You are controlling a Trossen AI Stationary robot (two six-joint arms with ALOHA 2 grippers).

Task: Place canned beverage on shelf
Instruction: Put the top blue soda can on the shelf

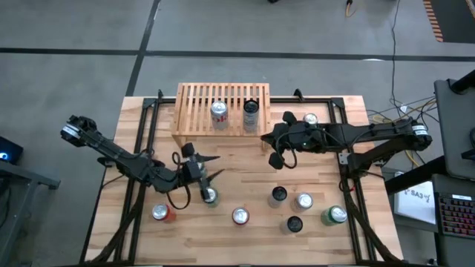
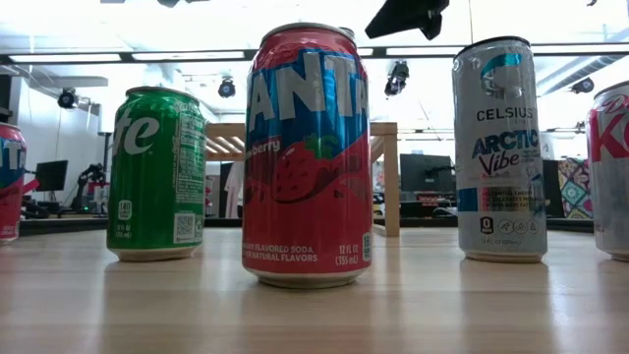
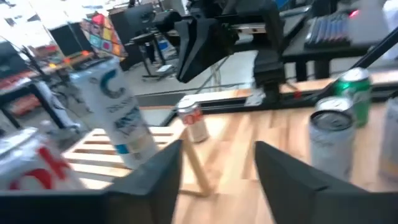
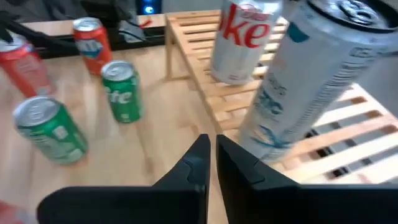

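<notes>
The left gripper, fingers spread and empty, hangs high over the table, around mid-table. The right gripper, fingers pressed together and holding nothing, sits past mid-table beside the shelf's right front corner. At the table's back edge the shelf carries a Coke can and a tall Celsius can, upright, side by side.

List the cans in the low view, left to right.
Red can cut off at the edge → green Sprite can → red Fanta strawberry can → silver Celsius Arctic Vibe can → red-lettered can cut off at the right edge.
</notes>
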